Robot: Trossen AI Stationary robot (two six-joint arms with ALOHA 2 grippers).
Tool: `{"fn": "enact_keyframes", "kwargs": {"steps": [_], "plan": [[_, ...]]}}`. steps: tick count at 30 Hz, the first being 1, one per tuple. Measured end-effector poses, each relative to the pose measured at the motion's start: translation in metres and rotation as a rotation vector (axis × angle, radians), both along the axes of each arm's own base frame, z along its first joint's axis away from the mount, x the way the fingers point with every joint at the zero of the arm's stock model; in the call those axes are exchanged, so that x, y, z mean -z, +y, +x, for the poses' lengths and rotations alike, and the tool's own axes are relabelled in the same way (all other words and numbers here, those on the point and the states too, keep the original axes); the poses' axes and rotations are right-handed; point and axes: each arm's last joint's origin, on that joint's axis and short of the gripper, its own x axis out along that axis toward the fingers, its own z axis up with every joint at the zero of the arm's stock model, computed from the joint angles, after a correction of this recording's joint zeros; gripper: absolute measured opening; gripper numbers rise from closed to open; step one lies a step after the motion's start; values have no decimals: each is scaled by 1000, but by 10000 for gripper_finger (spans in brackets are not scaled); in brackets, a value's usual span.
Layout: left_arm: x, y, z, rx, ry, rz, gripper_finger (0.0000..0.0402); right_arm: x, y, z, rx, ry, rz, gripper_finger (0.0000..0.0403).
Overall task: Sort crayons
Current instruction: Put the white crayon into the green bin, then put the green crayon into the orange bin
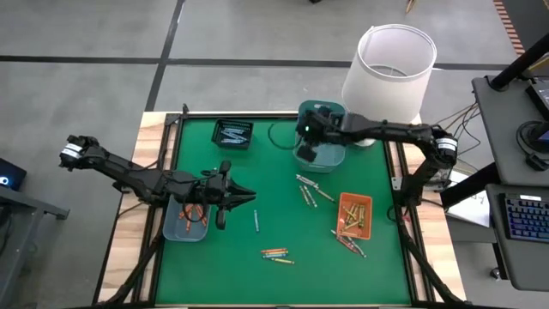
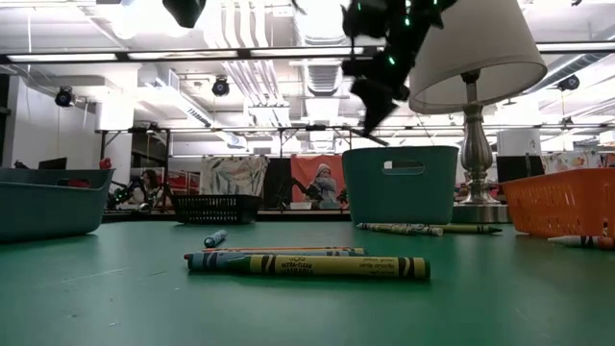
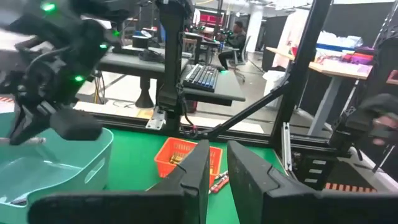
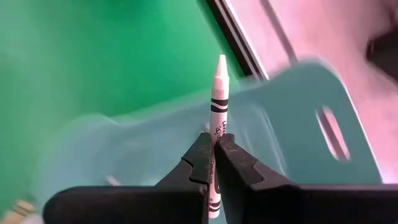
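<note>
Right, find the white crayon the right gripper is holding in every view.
High view: not discernible; the right gripper holding it hangs over the teal bin.
Low view: thin stick jutting from that gripper, above the teal bin.
Left wrist view: pale sliver at the right gripper, over the bin.
Right wrist view: white crayon centre, pinched between the fingers.
Shared landmark: the teal bin.

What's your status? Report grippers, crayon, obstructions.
Right gripper shut on white crayon, above teal bin. Left gripper waiting over mid-table, holding nothing visible. Nothing blocking the drop.
</note>
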Motion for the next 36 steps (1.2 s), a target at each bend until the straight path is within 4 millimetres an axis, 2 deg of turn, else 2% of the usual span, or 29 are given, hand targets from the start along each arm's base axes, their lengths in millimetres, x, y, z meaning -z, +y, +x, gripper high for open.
{"fn": "enact_keyframes", "kwargs": {"steps": [5,9,14,18,28,36], "plan": [[0,0,0,-17,0,0,39,22,-28,-16,-27,193,99,9],[0,0,0,-17,0,1,39,43,-29,-16,-91,346,146,9],[0,1,0,-17,3,1,39,56,-31,-12,-86,389,162,9],[1,1,0,-17,7,3,39,58,-31,-11,-87,394,164,19],[1,1,0,-18,11,-4,39,56,-31,-10,-72,379,165,90],[6,0,0,-21,51,-51,39,39,-20,-4,-89,359,155,88]]}}
